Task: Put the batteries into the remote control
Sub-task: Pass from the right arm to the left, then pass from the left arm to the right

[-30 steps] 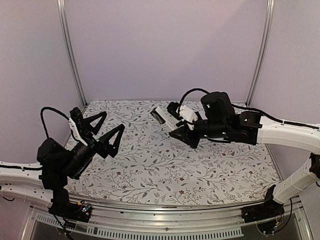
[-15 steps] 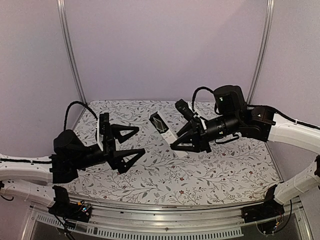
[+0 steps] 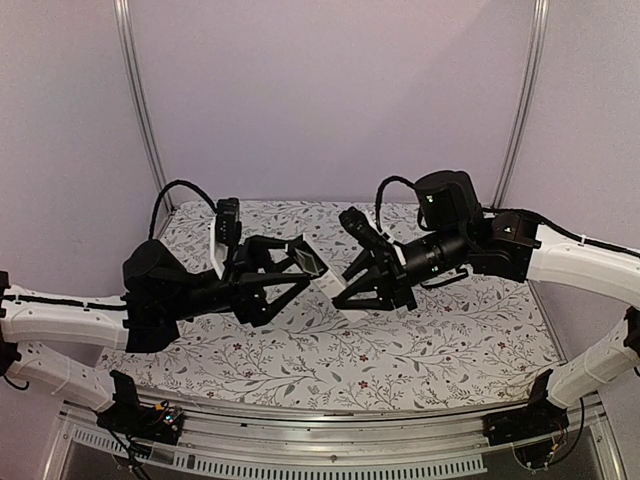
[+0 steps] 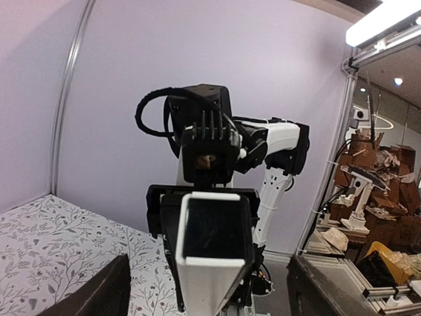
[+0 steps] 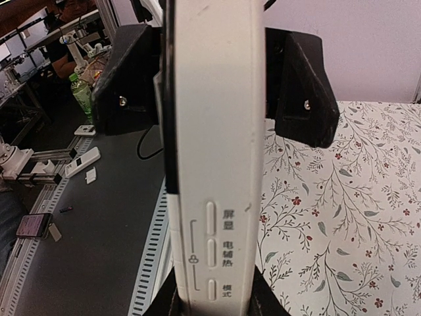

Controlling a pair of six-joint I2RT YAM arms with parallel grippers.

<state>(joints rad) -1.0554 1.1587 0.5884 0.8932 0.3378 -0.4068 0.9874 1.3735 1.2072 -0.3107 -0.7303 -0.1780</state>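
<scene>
My right gripper [image 3: 348,290] is shut on the white remote control [image 3: 322,280] and holds it in the air above the middle of the table, pointing toward the left arm. In the right wrist view the remote [image 5: 214,131] rises from my right gripper [image 5: 214,299], its side buttons facing the camera. My left gripper [image 3: 300,262] is open, one finger on each side of the remote's free end. In the left wrist view that end [image 4: 214,237] sits between the wide-apart fingers [image 4: 99,289] with gaps on both sides. No batteries show in any view.
The table [image 3: 300,350] has a floral cloth and pale lavender walls on three sides, with metal posts at the back corners. A slotted metal rail [image 3: 320,465] runs along the near edge. Both arms meet over the table's middle.
My left arm has swung right and forward until its open fingers surround the remote's end. My right gripper has carried the remote slightly left and higher to meet it.
</scene>
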